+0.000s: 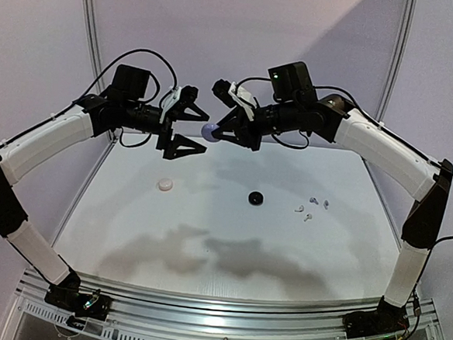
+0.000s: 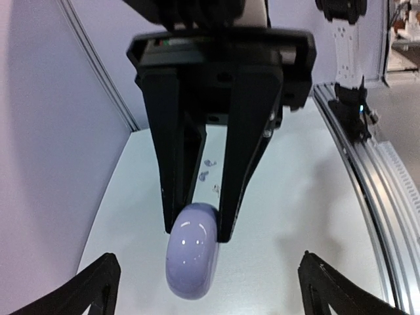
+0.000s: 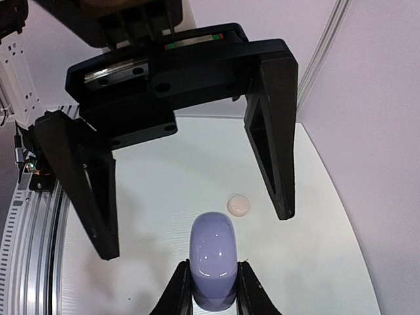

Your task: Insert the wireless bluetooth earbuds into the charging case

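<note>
1. Holding the lavender case (image 1: 209,131) in mid-air, your right gripper (image 1: 216,132) is clamped on one end of it. The case hangs above the middle of the table (image 1: 205,246), toward its far edge.
2. Your left gripper (image 1: 191,122) faces it with the jaws spread wide and touches nothing. Its fingertips (image 3: 105,243) stand to either side of the case's free end, just at the mouth of the gap.
3. The relation that counts: the case's long axis runs from the right gripper straight toward the left one. The rounded free end sticks out beyond the right fingertips (image 3: 180,289). My reading is that any regrip by the left arm has to close across that free end.
4. The case is a smooth, glossy oval, pale lavender, and its lid looks closed. I can make out no seam from here, so expect it to be slippery.
5. The earbuds (image 1: 311,207) lie as a small loose cluster on the table near its right edge, about halfway back and well apart from the case. Your right arm is the nearer one. They are tiny, stemmed and pale, and which way each one points is too small to tell.
6. A white round piece (image 1: 165,184) sits toward the left edge and a black round piece (image 1: 256,197) near the middle.
</note>
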Controlling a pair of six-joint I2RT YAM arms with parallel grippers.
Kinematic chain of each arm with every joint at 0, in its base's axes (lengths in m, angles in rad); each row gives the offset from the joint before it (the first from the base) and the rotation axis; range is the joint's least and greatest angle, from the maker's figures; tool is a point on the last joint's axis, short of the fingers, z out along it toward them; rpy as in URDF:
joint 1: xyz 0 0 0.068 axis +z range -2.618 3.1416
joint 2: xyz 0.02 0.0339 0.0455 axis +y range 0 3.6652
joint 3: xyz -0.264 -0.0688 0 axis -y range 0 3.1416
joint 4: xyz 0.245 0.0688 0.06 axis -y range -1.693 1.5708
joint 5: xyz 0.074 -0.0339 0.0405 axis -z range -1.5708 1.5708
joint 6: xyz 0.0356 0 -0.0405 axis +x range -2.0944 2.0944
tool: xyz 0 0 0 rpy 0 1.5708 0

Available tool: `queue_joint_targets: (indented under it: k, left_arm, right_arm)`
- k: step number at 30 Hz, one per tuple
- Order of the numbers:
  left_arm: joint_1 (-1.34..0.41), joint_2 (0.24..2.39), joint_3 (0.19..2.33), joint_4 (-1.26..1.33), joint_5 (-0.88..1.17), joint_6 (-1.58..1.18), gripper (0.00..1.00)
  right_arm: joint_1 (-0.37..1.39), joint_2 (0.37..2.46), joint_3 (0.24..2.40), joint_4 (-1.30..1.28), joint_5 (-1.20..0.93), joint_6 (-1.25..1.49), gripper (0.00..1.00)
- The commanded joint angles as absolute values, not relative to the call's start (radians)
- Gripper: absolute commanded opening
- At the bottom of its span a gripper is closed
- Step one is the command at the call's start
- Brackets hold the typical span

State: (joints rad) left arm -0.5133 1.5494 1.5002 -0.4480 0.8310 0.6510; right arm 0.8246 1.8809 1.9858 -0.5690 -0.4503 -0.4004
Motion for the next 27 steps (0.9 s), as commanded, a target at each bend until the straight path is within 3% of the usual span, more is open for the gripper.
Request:
queue_joint_targets:
  k: [1,6,9,12,16,24,27]
  left_arm:
    - [-0.450,1.466,1.394,-0.244,0.943,0.425,0.99]
    - [-0.420,1.338,1.099,0.318,1.033,0.125,0.99]
    - [-0.430,1.358,1.073,0.478,1.043,-0.041,0.91]
    - [-0.438,1.381,1.052,0.606,1.029,-0.177,0.75]
    - [-0.463,1.381,1.043,0.660,1.010,-0.204,0.53]
    - [-0.472,1.394,1.066,0.657,1.027,-0.201,0.38]
    - [-0.478,1.403,1.081,0.657,1.033,-0.200,0.27]
  right_arm:
    - [0.823,1.849,1.957,-0.454,-0.448,-0.325,0.00]
    - [0.823,1.771,1.803,-0.143,-0.579,-0.198,0.00]
    - [0.823,1.759,1.727,0.061,-0.652,-0.081,0.00]
    - [0.834,1.778,1.733,0.129,-0.683,-0.023,0.00]
    - [0.842,1.804,1.751,0.121,-0.689,-0.015,0.00]
    - [0.841,1.817,1.748,0.156,-0.690,0.031,0.00]
    - [0.843,1.819,1.751,0.156,-0.691,0.029,0.00]
